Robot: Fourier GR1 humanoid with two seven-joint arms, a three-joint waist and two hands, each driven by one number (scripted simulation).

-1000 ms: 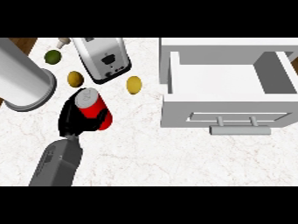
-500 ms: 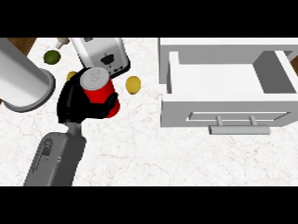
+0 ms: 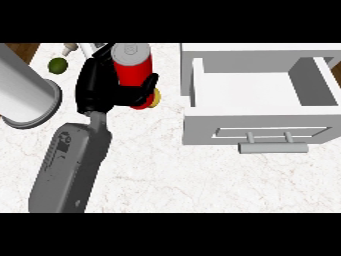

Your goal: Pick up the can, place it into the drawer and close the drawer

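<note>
Gripping red can, left robot hand, beside open drawer

Single head view, steeply down (close) over counter

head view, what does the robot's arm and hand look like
One arm shows, entering from the lower edge at the left. The forearm is a grey, boxy casing with rounded corners, a few small dark dots and faint panel outlines on its top. It narrows to a slim grey wrist. The hand is black, with chunky segmented fingers and a thumb. No cables or lettering are visible.
</note>
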